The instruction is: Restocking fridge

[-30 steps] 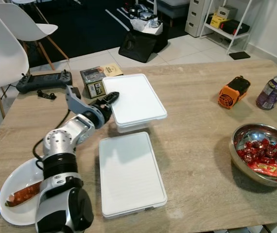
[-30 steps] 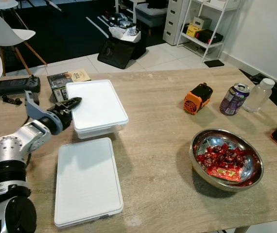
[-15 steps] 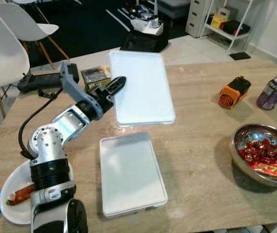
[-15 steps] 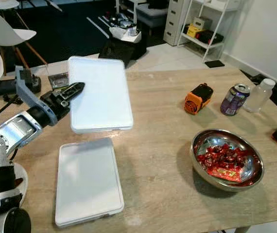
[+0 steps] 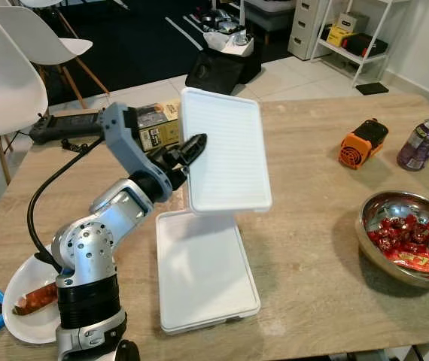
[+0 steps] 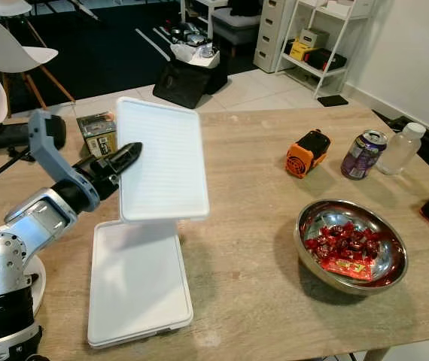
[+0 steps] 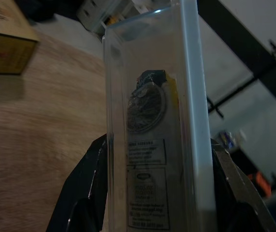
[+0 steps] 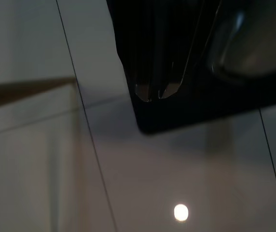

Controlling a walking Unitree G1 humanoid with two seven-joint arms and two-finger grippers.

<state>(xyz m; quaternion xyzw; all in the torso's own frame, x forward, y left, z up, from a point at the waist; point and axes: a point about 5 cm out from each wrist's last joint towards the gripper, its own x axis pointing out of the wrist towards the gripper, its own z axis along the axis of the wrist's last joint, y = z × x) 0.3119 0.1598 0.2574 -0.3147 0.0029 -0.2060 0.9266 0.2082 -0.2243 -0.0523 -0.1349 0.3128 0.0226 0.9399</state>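
My left gripper (image 5: 192,147) is shut on the edge of a white lidded container (image 5: 226,154). It holds the container in the air, tipped up steeply with the lid facing me. In the left wrist view the clear container (image 7: 152,121) with a label inside sits between the two black fingers (image 7: 87,193). A second white lidded container (image 5: 203,271) lies flat on the wooden table (image 5: 312,150), just below the lifted one. My right gripper (image 8: 155,89) hangs over pale floor tiles, its tips together.
A steel bowl (image 5: 365,226) of red-wrapped sweets sits at the right. An orange device (image 5: 363,141), a purple can (image 5: 422,143) and a clear bottle (image 6: 400,147) stand behind it. A brown box (image 5: 158,124), a black controller (image 5: 64,126) and a plate (image 5: 26,301) with a sausage lie on the left.
The left gripper has lifted the far container off the table, brought it nearer and tipped it up steeply over the flat container. The arm has risen.
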